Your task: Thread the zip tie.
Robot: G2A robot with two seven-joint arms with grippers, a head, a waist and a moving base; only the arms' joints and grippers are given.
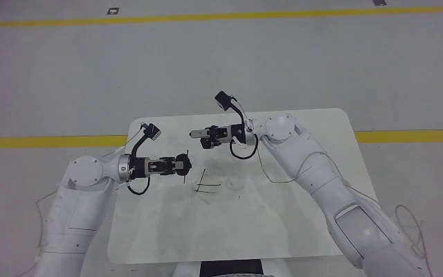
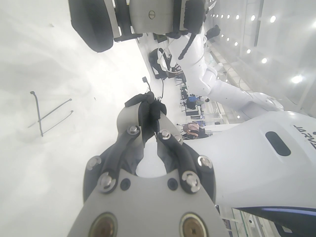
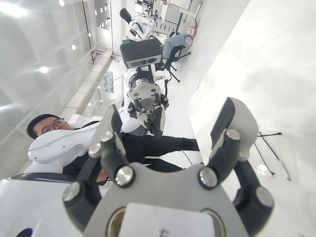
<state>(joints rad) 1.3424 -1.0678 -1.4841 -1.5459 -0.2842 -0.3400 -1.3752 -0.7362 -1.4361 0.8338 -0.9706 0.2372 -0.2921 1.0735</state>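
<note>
The left gripper (image 2: 149,99) pinches the zip tie (image 2: 144,79), and one end sticks out past the pads. The right gripper (image 3: 171,107) stands spread open, near and to the far right, facing it. Spare ties (image 1: 206,185) lie on the table (image 1: 291,228).

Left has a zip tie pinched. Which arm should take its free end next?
Probably right. The right gripper is open and empty, facing the left gripper, which is shut on the zip tie and so is busy.
</note>
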